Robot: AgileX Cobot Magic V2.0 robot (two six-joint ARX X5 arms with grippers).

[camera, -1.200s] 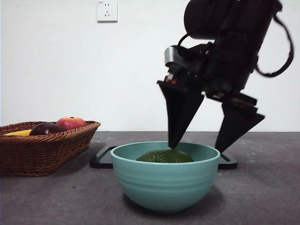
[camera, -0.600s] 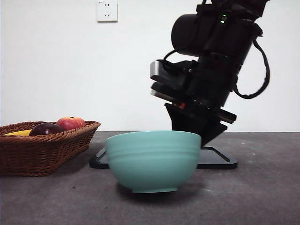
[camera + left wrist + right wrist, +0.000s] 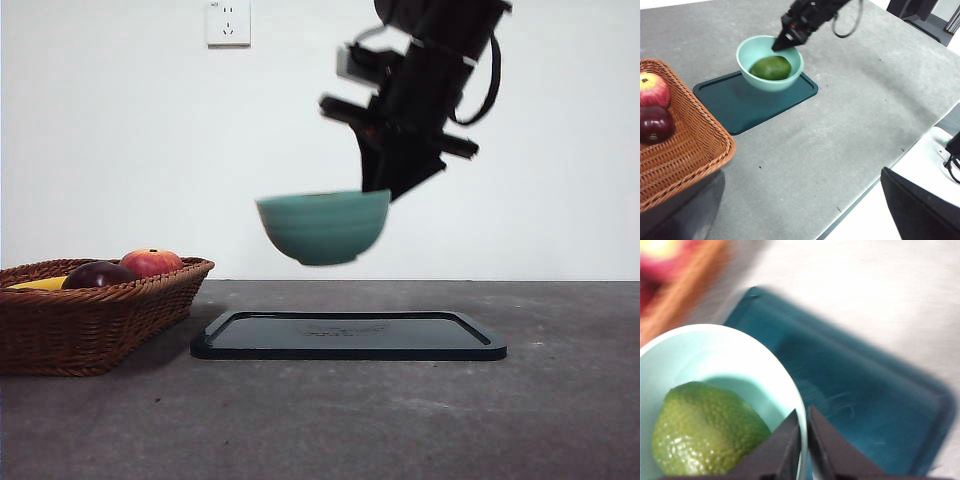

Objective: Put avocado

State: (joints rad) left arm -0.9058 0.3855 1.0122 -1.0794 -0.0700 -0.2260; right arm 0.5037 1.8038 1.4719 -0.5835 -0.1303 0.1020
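The avocado (image 3: 770, 67) is dull green and lies inside a teal bowl (image 3: 322, 226). My right gripper (image 3: 378, 188) is shut on the bowl's rim and holds the bowl in the air above the dark tray (image 3: 348, 335). In the right wrist view the jaws pinch the rim (image 3: 801, 440), with the avocado (image 3: 705, 430) in the bowl (image 3: 710, 355) and the tray (image 3: 865, 405) below. In the left wrist view the bowl (image 3: 747, 52) hangs over the tray (image 3: 740, 102). My left gripper (image 3: 800, 220) waits far off, jaws wide apart and empty.
A wicker basket (image 3: 95, 315) stands at the left with a red apple (image 3: 151, 262), a dark purple fruit (image 3: 98, 275) and something yellow (image 3: 40, 284). It also shows in the left wrist view (image 3: 685, 160). A wall socket (image 3: 228, 22) is on the wall behind.
The right gripper closed on the bowl's rim and lifted the bowl, with the avocado in it, from the table in front of the tray up and back over the tray.
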